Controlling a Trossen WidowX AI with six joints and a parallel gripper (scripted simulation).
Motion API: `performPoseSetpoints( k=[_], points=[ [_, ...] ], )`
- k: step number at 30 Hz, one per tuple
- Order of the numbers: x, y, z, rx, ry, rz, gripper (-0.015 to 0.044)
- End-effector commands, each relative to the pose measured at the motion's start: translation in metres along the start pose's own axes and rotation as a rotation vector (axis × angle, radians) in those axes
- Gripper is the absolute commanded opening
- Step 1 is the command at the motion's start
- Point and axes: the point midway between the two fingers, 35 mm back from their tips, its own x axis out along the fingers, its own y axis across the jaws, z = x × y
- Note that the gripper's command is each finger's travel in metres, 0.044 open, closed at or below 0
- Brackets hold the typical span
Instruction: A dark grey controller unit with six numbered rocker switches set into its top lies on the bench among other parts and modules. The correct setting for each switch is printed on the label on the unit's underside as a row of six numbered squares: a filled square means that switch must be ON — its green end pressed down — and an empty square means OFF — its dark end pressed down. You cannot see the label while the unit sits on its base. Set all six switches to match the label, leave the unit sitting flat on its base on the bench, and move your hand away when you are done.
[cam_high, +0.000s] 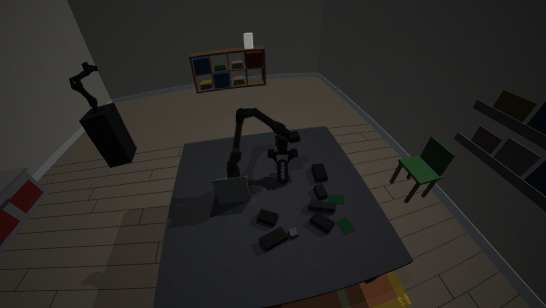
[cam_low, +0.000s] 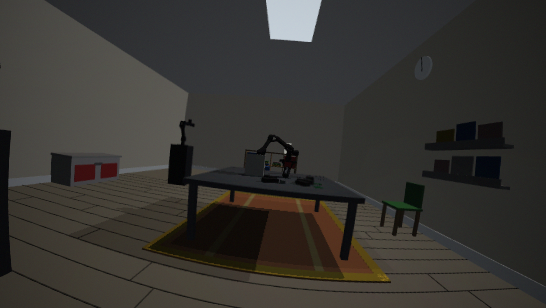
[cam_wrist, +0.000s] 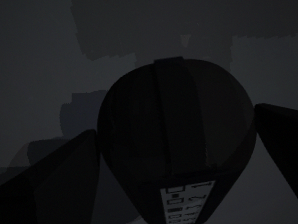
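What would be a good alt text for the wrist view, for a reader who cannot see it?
A very dark close-up: a dark, rounded unit sits between the two fingers of the hand, which stand wide on it. A pale label with small marks shows at its lower end, too dim to read.
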Motion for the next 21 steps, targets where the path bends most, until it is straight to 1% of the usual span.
performPoseSetpoints(
  k=[1,21],
  points=[
    [-0.004,-0.002,-0.004,0.0,0.008,-0.008,0.0336],
    [-0.014,-0.002,-0.017,0.0,0.009,-0.008,0.0336]
  ],
)
